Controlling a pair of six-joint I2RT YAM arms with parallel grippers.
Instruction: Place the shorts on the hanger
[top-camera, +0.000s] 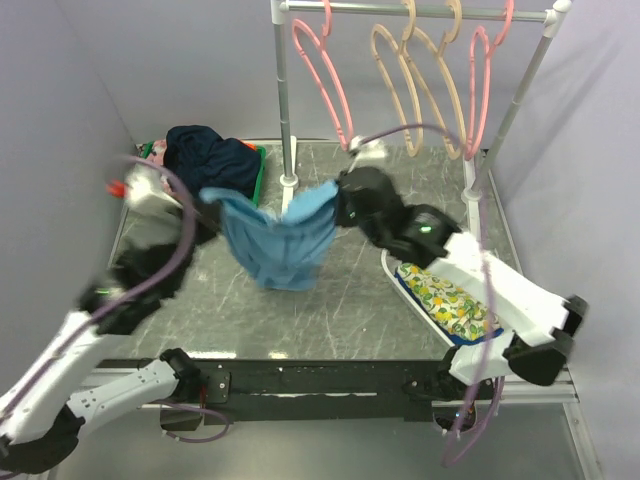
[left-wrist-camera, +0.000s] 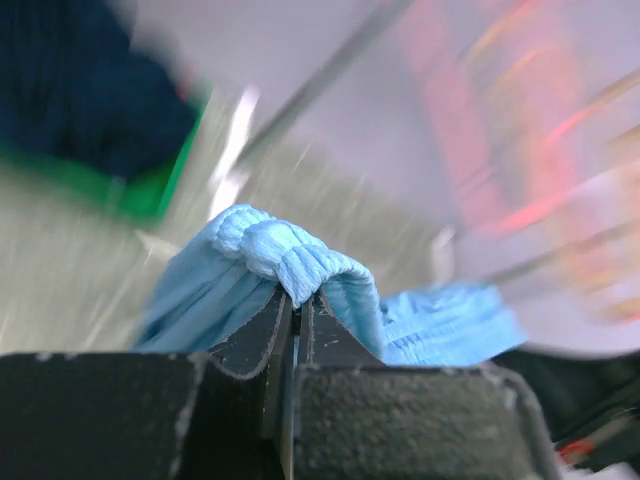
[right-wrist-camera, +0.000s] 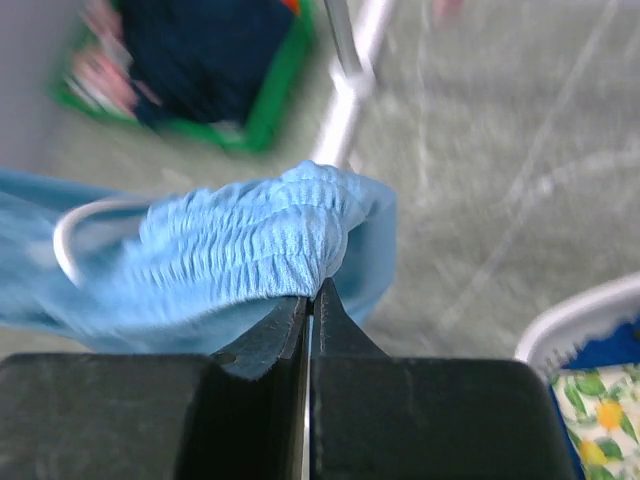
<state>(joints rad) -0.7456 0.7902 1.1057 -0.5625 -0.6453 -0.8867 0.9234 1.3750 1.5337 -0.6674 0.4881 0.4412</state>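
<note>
Left of the rack, a green bin holds a navy garment. Right of the rack, a white tray holds a lemon-print cloth. The rack carries two pink hangers and two tan hangers. In front of it, the shorts hang over open surface. The left pincer and the right pincer are each clamped tight on the waistband.

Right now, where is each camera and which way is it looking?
Top: above and behind, looking down on the table, rack and shorts; both arms show.
Left wrist: on the left arm, looking past its shut jaws at the shorts' waistband.
Right wrist: on the right arm, looking past its shut jaws at the waistband.
Shared: both wrist views show the shorts and navy garment.
</note>
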